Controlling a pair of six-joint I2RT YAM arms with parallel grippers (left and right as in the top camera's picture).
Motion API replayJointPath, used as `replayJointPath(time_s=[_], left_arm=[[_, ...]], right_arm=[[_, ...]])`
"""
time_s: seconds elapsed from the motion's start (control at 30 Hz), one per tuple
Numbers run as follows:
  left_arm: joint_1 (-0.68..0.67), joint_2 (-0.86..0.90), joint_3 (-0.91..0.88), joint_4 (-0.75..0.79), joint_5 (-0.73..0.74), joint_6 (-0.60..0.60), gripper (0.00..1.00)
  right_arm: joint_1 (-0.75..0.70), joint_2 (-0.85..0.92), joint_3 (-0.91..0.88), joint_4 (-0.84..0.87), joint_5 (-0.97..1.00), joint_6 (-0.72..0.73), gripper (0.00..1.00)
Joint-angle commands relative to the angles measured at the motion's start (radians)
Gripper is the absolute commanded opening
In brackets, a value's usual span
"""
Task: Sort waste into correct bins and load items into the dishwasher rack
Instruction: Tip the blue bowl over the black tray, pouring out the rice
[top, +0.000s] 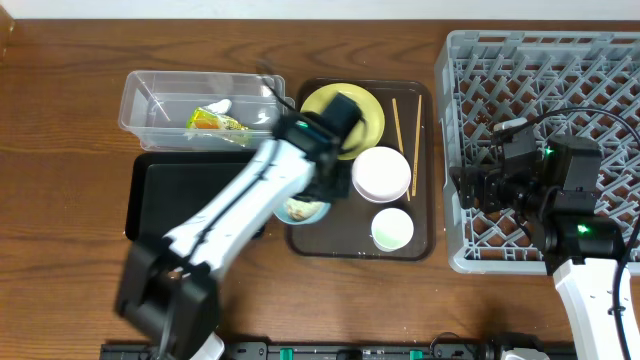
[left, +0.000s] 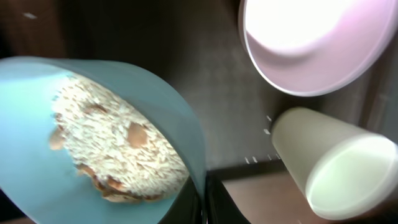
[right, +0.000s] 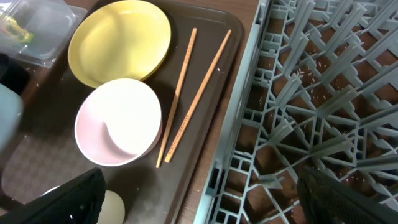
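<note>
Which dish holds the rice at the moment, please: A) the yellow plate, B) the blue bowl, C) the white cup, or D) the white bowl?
B: the left wrist view shows the rice heaped in the blue bowl, while the plate, white bowl and cup look bare.

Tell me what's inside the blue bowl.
A heap of whitish rice with a few brown bits lies in the blue bowl. The bowl's bottom under the heap is covered, so anything beneath cannot be seen.
</note>
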Motion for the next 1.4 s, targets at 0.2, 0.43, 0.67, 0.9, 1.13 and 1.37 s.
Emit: replayJointPath(time_s=[0.2, 0.43, 0.67, 0.9, 1.13, 1.37], left_arm=[[0.349, -0.045, -0.011, -0.068, 0.289, 0.298, 0.06], [0.641, -0.037, -0.082, -0.057, 0.55, 0.507, 0.06], [0.891, -0.011, -0.161, -0.058, 0.937, 0.692, 0.06], [1.065, -0.01, -0.239, -0.058, 1.183, 0.725, 0.06], [1.155, -0.01, -0.265, -0.066, 1.268, 0.723, 0.06], [1.157, -0.01, -0.265, -0.095, 1.371, 0.709, 0.06]], right_arm=[[0.019, 0.0, 0.018, 0.002, -0.01, 0.003, 0.96], [0.019, 0.0, 0.018, 0.002, -0.011, 0.003, 0.96], [0.019, 0.0, 0.018, 0.0, -0.01, 0.003, 0.96], [0.019, 0.0, 0.018, -0.005, -0.01, 0.003, 0.96], [0.019, 0.0, 0.018, -0.005, -0.01, 0.003, 0.97], [0.019, 0.0, 0.018, -0.008, -0.01, 0.003, 0.97]])
